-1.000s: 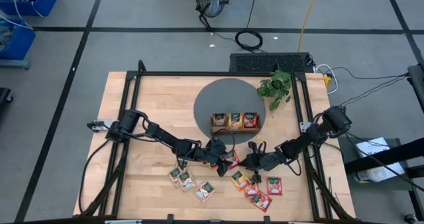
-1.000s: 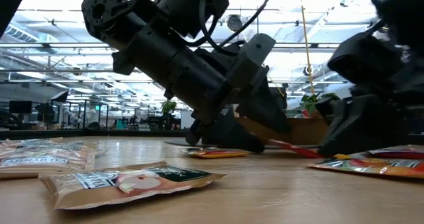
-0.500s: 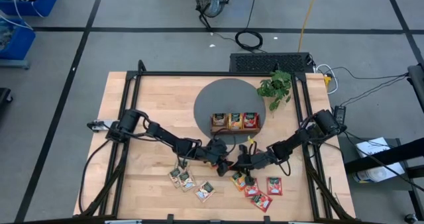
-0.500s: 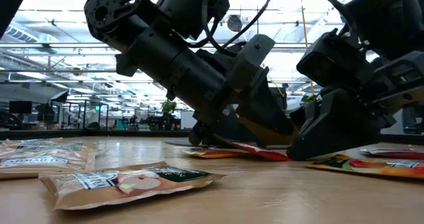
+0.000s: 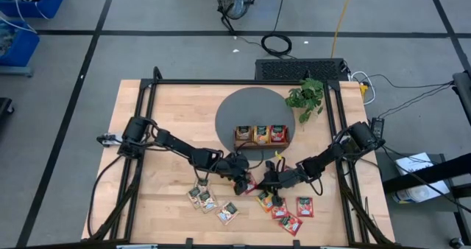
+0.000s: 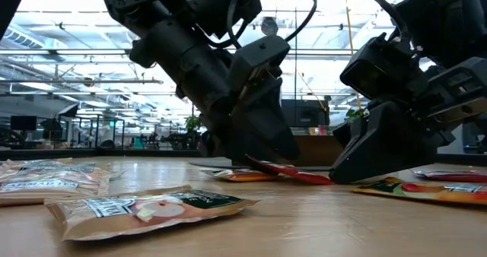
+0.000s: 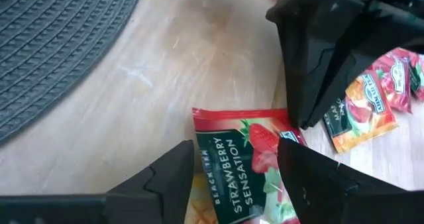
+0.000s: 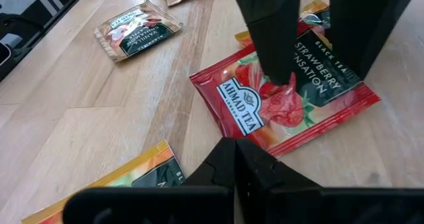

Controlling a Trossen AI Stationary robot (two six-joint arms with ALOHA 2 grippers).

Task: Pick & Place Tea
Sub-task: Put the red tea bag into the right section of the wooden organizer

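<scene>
Target sachet: red strawberry black-tea sachet [image 8: 285, 101], tilted, partly over a yellow-orange sachet, in front of the wooden tray [image 5: 261, 135] and off the grey round mat [image 5: 246, 109].
Left gripper: your left gripper [image 7: 235, 168] straddles the sachet, jaws apart, one finger [image 8: 268, 32] on each side, tips at the foil. Nothing held yet.
Right gripper: right gripper [image 8: 236, 154] is fully closed, tip on the table just beside the sachet's edge; looks like a backstop.
Grip advice: centre the sachet before you close; it's thin, so keep tips at table level or you'll pinch air.
Risk: orange sachet [image 7: 358, 114] lies near; don't drag it along.
Next: lift clear, then carry to the tray.
</scene>
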